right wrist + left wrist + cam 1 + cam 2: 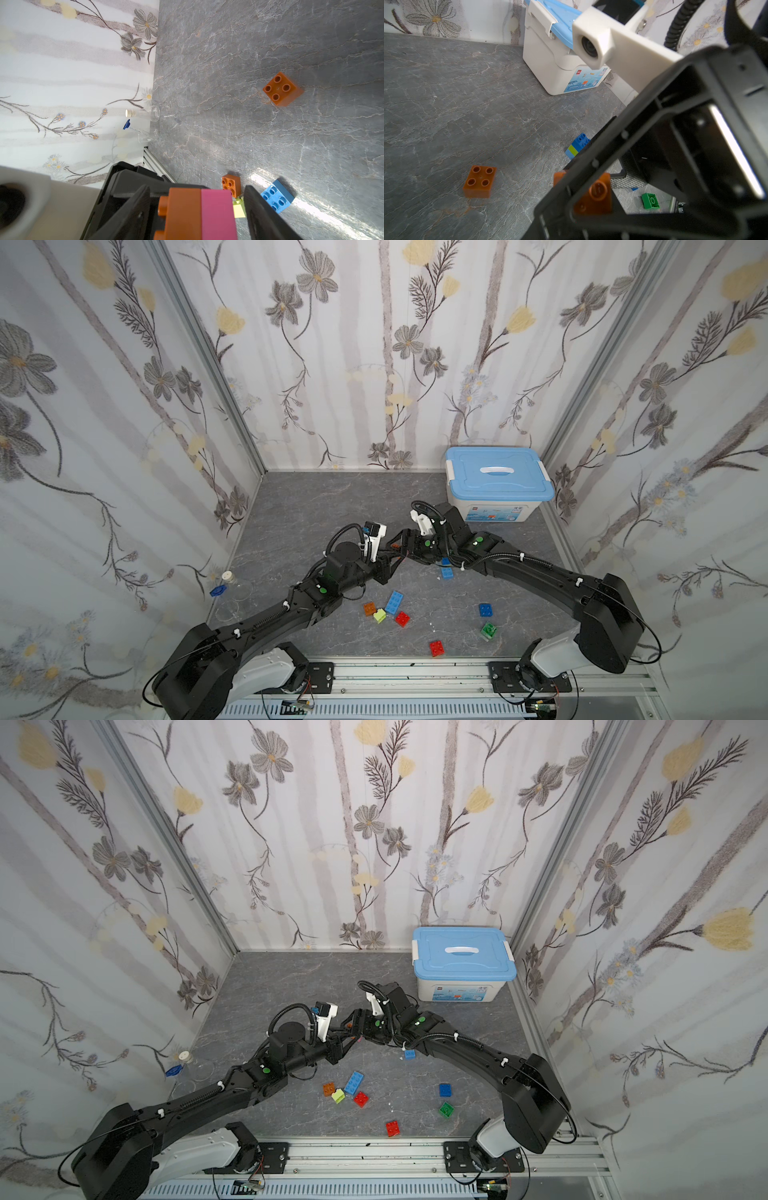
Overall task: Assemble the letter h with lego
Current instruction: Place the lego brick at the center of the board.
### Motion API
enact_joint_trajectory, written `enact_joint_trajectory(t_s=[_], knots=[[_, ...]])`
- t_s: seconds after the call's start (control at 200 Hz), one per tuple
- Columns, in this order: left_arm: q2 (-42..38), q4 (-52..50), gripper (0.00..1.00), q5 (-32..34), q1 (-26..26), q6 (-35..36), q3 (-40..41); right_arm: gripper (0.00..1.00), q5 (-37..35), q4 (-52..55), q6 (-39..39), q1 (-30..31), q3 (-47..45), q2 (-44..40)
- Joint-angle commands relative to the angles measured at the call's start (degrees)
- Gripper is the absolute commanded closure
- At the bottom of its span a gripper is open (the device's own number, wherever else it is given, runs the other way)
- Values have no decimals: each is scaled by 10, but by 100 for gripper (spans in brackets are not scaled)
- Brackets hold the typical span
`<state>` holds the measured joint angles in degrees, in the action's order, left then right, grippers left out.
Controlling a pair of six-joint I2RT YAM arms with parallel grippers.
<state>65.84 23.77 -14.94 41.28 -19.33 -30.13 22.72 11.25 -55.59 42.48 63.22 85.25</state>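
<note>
Both grippers meet above the middle of the table. A stack of one orange and one pink lego brick (199,212) hangs in the air between them. My left gripper (392,558) is shut on it. My right gripper (196,199) stands open around the stack, with a gap on each side. Through the right gripper's frame the stack's orange brick (593,197) shows. Loose lego lies on the table: an orange brick (369,608), a lime brick (379,615), a long light-blue brick (394,602), two red bricks (402,618), a blue brick (485,610) and a green brick (488,630). Another orange brick (280,89) lies apart.
A small blue, lime and light-blue stack (577,145) lies under my right arm. A white storage box with a light-blue lid (498,485) stands at the back right. A glass flask (232,585) and beakers stand by the left wall. Flowered walls enclose three sides.
</note>
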Motion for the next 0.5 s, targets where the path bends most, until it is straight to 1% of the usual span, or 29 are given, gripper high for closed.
enact_joint_trajectory(t_s=[0.0, 0.11, 0.21, 0.305, 0.41, 0.5], knots=[[21, -6, 100, 37, 6, 40, -16, 24, -43, 50, -1, -25, -5, -18], [68, -11, 100, 99, 31, 81, -34, 24, -81, 120, 17, -64, -3, -30], [132, -16, 99, 144, 56, 111, -74, 24, -149, 220, 70, -89, 25, -32], [191, -25, 99, 178, 72, 131, -118, 23, -202, 277, 112, -105, 43, -33], [267, -33, 98, 187, 75, 142, -166, 23, -230, 315, 146, -132, 49, -37], [334, -66, 98, 204, 77, 147, -218, 23, -222, 315, 152, -163, 32, -48]])
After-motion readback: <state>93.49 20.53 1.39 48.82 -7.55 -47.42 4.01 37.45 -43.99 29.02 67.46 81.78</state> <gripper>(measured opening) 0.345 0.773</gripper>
